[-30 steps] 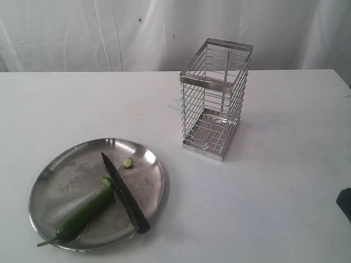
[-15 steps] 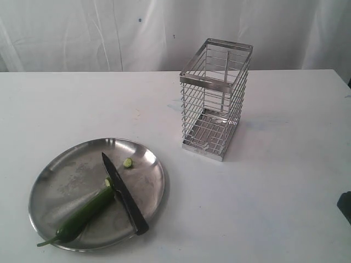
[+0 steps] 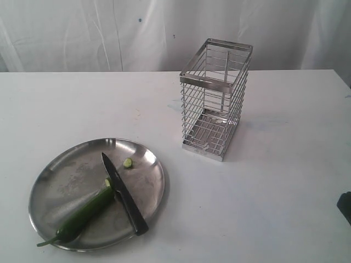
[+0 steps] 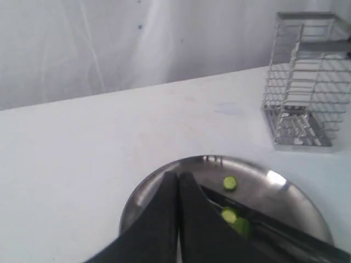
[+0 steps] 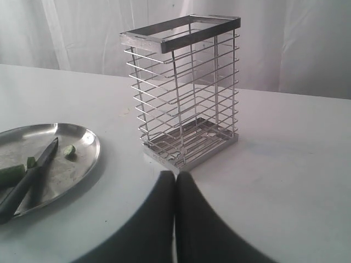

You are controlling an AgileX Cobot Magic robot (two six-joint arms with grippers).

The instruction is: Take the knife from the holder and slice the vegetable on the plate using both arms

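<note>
The knife [image 3: 125, 194] lies loose on the plate [image 3: 66, 175], its blade resting against the cut end of the vegetable [image 3: 82, 215]. A small cut slice [image 3: 128, 163] sits near the knife tip. The holder [image 3: 215, 98] stands empty behind the plate, to the right. My left gripper [image 4: 178, 175] is shut with nothing in it, held up short of the plate [image 4: 274, 189]. My right gripper [image 5: 175, 174] is shut and empty, well short of the holder [image 5: 184, 93]. The knife [image 5: 27, 178] and the plate [image 5: 77, 137] also show in this view.
A white curtain hangs behind the white table [image 3: 274, 181]. A dark bit of the right arm [image 3: 345, 207] shows at the exterior view's right edge. Neither gripper shows in that view.
The dark bit of the right arm at the right edge has slid slightly lower and outward. The cut end of the vegetable has settled a little. The knife has shifted slightly; the holder has not moved.
</note>
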